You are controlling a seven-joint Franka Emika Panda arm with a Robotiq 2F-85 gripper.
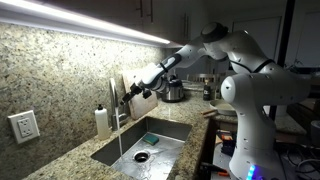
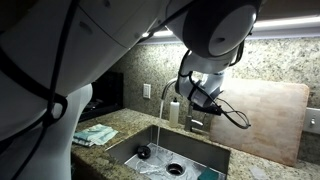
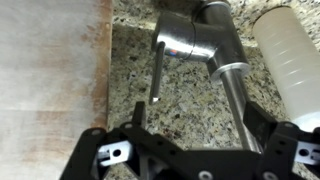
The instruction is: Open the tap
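Claw (image 3: pixel 193 128) of a white robot arm (image 1: pixel 235 50) hangs spread above the tap (image 3: pixel 195 35) at a kitchen sink (image 1: pixel 165 135). In the wrist view its two dark fingers (image 3: pixel 105 150) stand wide apart at the bottom edge. The tap's brushed-metal body lies just ahead of them, and its slim lever (image 3: pixel 157 70) points back toward the gap. A thicker metal tube runs from the body down toward the right-hand finger; whether anything touches cannot be told.

The tap stands at the back of the sink on a speckled granite worktop (image 1: pixel 50 165), against a wall of the same stone. A white soap bottle (image 3: pixel 290 55) stands just beside it on one side, and a pale wooden board (image 3: pixel 50 80) leans against the wall on the other. In an exterior view the claw (image 1: pixel 130 95) sits at the top of the tap, above the back edge of the steel basin. A thin pale stream of water drops from the tap into the basin.

A wall socket (image 1: pixel 22 125) is set in the stone well apart from the tap, and a metal pot (image 1: pixel 172 92) stands farther along the worktop. In an exterior view a folded cloth (image 2: pixel 95 133) lies on the worktop beside the sink.
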